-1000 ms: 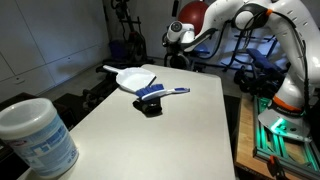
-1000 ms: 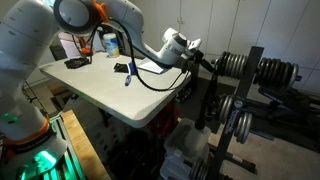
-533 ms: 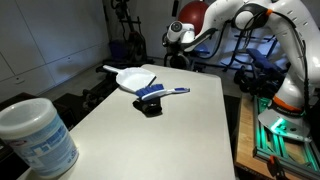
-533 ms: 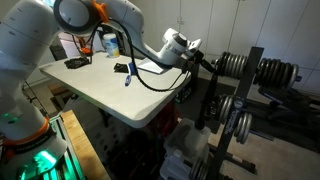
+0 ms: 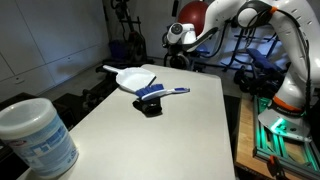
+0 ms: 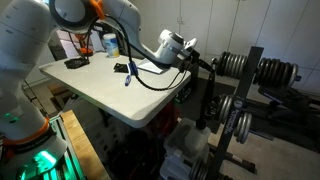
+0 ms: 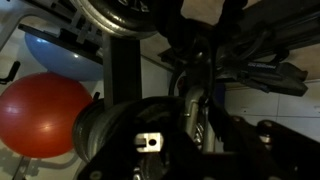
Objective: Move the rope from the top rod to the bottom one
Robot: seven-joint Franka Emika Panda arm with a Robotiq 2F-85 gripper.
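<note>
Gripper (image 6: 196, 60), just off the table's (image 6: 100, 92) edge: fingers lost against the dark rack (image 6: 207, 105), jaw gap unreadable. Rope and rods: cannot pick out. Wrist view dark and blurred; red ball (image 7: 40, 112) cut by the left edge. Tub (image 5: 35, 135) at the table's near corner: blurred, cropped.

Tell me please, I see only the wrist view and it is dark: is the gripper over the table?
Observer: No. In an exterior view the gripper is past the edge of the table, at the weight rack.
Operator: Is something lying on the table?
Observer: Yes, a white dustpan and a blue-handled brush lie there.
Operator: Anything else?
Observer: A white tub stands at a corner, far from the gripper.
</note>
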